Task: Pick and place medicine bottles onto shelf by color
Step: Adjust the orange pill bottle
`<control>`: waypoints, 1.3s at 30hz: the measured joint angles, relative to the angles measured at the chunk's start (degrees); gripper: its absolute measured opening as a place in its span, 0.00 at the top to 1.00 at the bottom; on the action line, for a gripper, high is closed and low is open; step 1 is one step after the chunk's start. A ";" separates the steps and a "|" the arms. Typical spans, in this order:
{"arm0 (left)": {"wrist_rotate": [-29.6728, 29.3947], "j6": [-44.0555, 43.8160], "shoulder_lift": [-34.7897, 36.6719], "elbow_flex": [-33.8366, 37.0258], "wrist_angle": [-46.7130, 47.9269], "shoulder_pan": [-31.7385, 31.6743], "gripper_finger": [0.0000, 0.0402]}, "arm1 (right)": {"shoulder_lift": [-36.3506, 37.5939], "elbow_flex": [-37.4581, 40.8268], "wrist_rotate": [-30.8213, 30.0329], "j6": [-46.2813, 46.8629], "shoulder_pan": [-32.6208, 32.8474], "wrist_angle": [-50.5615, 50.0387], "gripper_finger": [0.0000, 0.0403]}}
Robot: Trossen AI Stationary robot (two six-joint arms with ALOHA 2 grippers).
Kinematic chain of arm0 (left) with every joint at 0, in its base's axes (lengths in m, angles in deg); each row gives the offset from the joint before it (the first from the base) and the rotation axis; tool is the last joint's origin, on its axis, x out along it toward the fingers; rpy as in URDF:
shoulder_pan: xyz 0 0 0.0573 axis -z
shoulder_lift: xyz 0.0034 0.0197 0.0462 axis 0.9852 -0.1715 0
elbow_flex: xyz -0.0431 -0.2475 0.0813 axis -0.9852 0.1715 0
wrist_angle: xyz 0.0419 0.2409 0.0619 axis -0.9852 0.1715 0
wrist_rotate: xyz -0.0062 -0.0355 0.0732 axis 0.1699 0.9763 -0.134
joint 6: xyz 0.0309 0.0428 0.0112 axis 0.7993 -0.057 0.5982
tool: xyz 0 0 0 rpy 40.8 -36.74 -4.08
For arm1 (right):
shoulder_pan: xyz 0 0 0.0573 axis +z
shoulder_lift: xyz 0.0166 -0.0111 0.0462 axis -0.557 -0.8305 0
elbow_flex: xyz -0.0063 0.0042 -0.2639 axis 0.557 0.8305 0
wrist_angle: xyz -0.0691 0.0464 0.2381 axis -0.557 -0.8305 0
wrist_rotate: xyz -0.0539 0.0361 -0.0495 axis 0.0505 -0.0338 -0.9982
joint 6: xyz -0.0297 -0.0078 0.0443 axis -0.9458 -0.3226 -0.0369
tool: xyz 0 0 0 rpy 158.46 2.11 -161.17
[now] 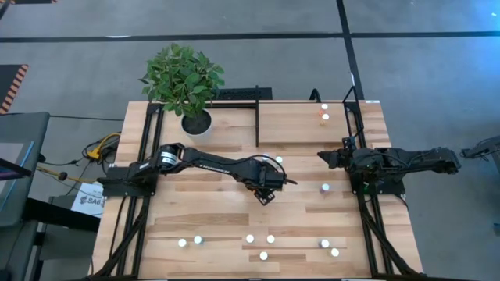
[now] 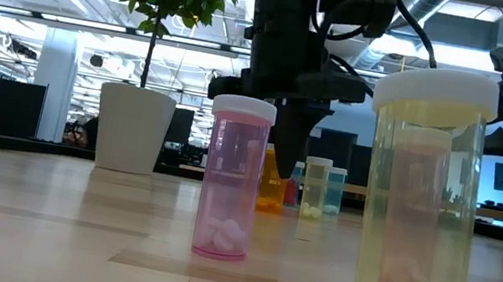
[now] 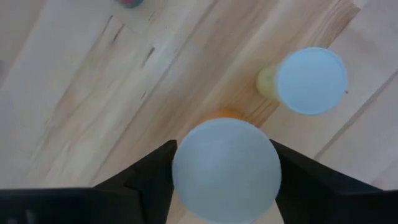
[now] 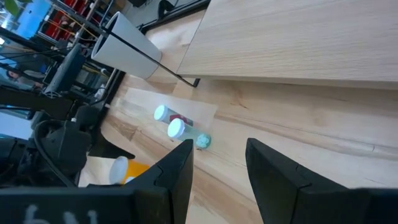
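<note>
Bottle in hand: an orange bottle (image 3: 225, 169) stands upright on the bench (image 1: 211, 222), its white cap directly between the fingers of the left claw (image 1: 268, 186), near the bench's middle.
Long axis: vertical, so the claw comes at it from straight above, one finger on each side of the cap.
Left claw state: the fingers flank the cap closely; whether they already press on it I cannot tell from the wrist view.
Nearest neighbour: a yellowish bottle (image 3: 306, 81) stands just beside the claw, apart from the orange one and clear of the fingers.
Shelf: the shelf (image 1: 301, 125) lies beyond the claw toward the far right part of the bench, with two bottles (image 1: 325, 112) already near its far edge.
Nearer arm: the left; the right claw (image 1: 326, 158) waits near the shelf's front edge, parted and empty.
Other bottles: a row (image 1: 264, 242) sits along the near edge of the bench, well apart from both claws.
</note>
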 joint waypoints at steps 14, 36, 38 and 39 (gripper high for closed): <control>-1.48 4.94 -0.02 0.00 -4.82 -3.47 0.49 | 0.00 0.00 0.01 0.01 0.00 0.02 0.58; -2.81 7.76 -0.04 0.00 -7.75 -6.43 0.46 | 0.00 0.00 0.02 0.00 0.00 0.02 0.58; -2.81 7.39 -0.04 0.00 -7.75 -6.43 0.43 | 0.02 0.00 0.02 0.00 0.00 0.02 0.58; -2.81 7.37 -0.03 0.00 -7.75 -6.43 0.41 | 0.00 0.00 0.02 0.02 0.00 0.02 0.58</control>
